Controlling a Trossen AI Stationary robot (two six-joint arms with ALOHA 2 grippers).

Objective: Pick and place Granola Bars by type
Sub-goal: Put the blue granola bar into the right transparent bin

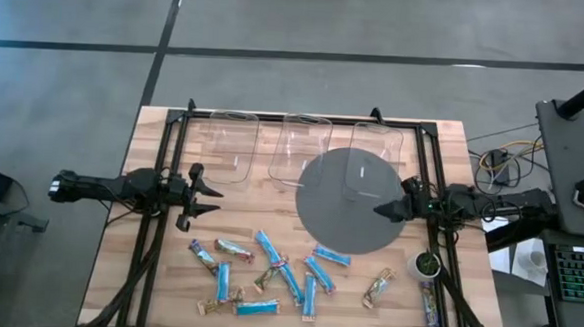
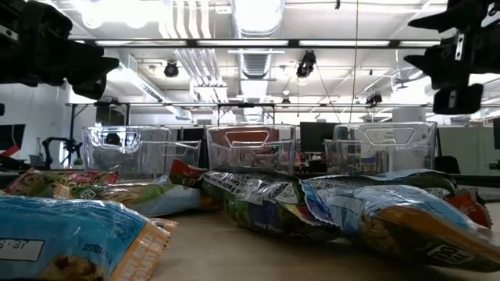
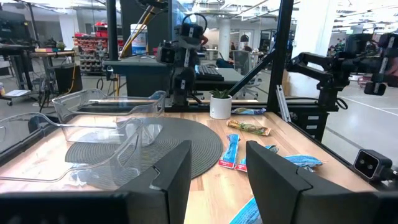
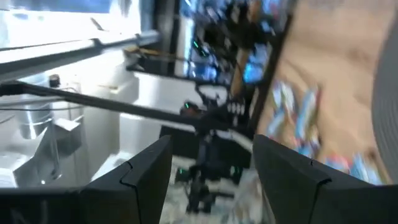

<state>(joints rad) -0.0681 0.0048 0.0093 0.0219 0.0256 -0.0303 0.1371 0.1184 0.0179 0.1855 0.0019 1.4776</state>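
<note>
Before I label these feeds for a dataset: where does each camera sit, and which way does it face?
High: overhead, straight down on table, both arms, left gripper, right gripper, empty.
Low: table height, across bars to bins; grippers at top corners.
Left wrist: over its open fingers at mat, plant.
Right wrist: tilted, blurred; own fingers, bars.
Shared: high and left wrist both show mat, bins, plant.

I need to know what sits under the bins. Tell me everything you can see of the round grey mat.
The round grey mat is a flat dark grey disc, ribbed like woven fabric in the left wrist view, lying on the wooden table. The right clear bin rests on its far part; the middle clear bin overlaps its edge. No bar lies on it.
</note>
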